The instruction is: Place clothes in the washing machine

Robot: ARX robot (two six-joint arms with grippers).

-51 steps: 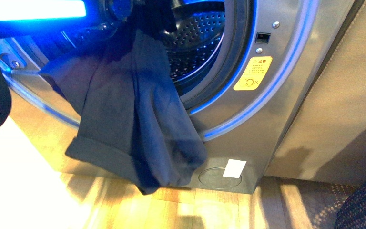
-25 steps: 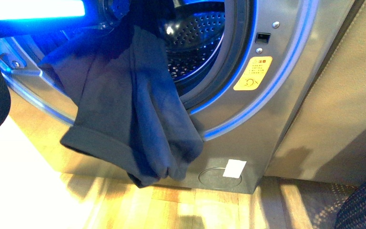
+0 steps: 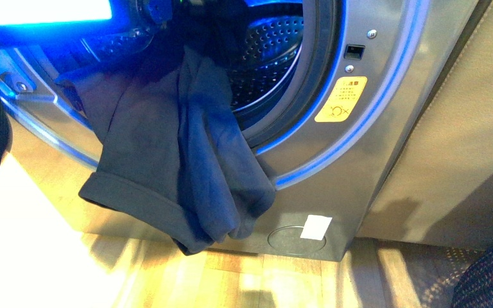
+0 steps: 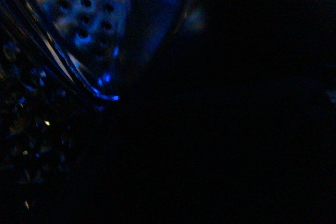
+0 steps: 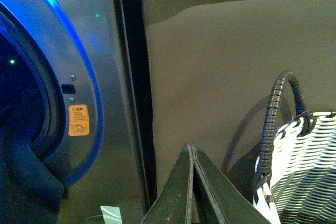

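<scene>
The clothes (image 3: 173,147), a dark charcoal garment, hang out of the washing machine (image 3: 385,96) over the lower-left rim of its round port and down its silver front, almost to the floor. Their top end runs up into the shadow in front of the perforated drum (image 3: 276,45). My left arm (image 3: 157,13) reaches in there; its gripper holds the clothes but is lost in the dark. The left wrist view is dark. My right gripper (image 5: 191,150) is shut and empty, off to the machine's right, well clear of the port.
A beige padded panel (image 5: 210,66) stands right of the machine. A black-and-white woven basket (image 5: 299,166) sits beside my right gripper and also shows at the front view's corner (image 3: 488,276). An orange sticker (image 3: 340,98) marks the port's right side. Wooden floor (image 3: 167,276) lies below.
The hanging clothes have been drawn up slightly and bunched tighter. Their lower end sits a little higher and their top has gone deeper into the port.
</scene>
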